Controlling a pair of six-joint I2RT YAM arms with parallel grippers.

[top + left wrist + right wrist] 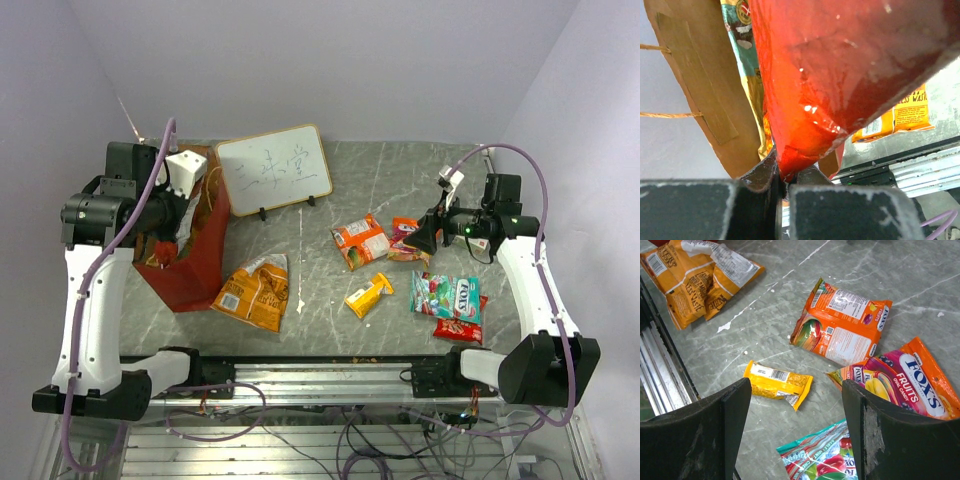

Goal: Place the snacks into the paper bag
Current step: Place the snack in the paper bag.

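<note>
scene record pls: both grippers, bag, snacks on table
left gripper: shut on glossy red packet, at the bag's mouth
right gripper: open, empty, above loose snacks
red paper bag, brown kraft inside: table left; teal-yellow packet inside
on table: orange chip bag, small yellow pack, orange candy bag, orange-purple Fox's bag, teal-white candy bag, small red pack
also: white framed board with writing

One camera looks down on the whole worktop [400, 170] from above, behind my bases. My left wrist camera peers close beside the orange chip bag [900, 117]; my right looks down well right of it. All share that bag.
</note>
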